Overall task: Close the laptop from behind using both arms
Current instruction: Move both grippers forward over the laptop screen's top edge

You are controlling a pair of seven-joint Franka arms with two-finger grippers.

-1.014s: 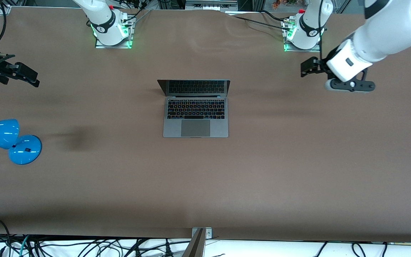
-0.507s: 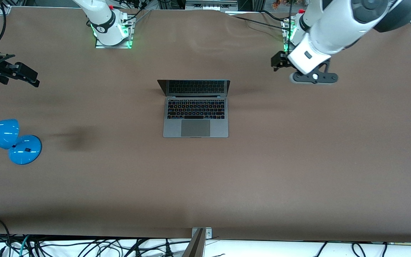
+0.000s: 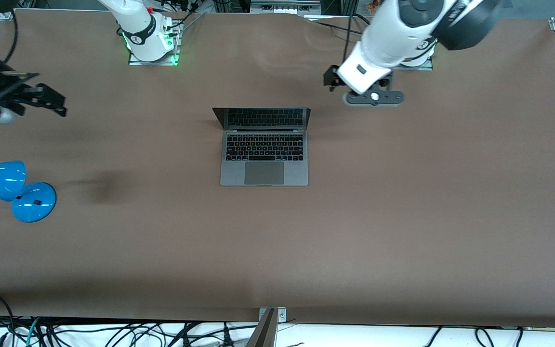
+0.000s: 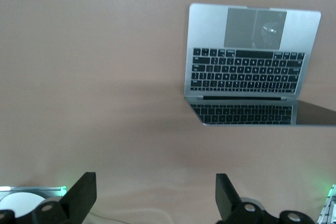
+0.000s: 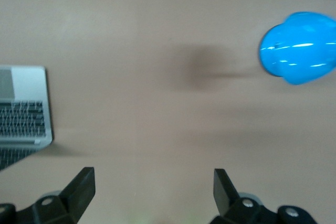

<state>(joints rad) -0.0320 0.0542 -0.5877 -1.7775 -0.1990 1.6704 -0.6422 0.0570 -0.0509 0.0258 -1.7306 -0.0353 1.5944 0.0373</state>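
Observation:
The laptop lies open in the middle of the brown table, its lid upright on the side toward the robots' bases. It also shows in the left wrist view and partly in the right wrist view. My left gripper is open and empty over bare table between the left arm's base and the laptop; its own view shows it too. My right gripper is open and empty over the table at the right arm's end, as its own view shows.
A blue desk lamp lies near the table edge at the right arm's end, nearer the front camera than my right gripper; it also shows in the right wrist view. The right arm's base stands at the table's back edge.
My left arm has swung in from the left arm's end of the table toward the laptop's lid. My right gripper has shifted slightly toward the laptop. The laptop has not moved.

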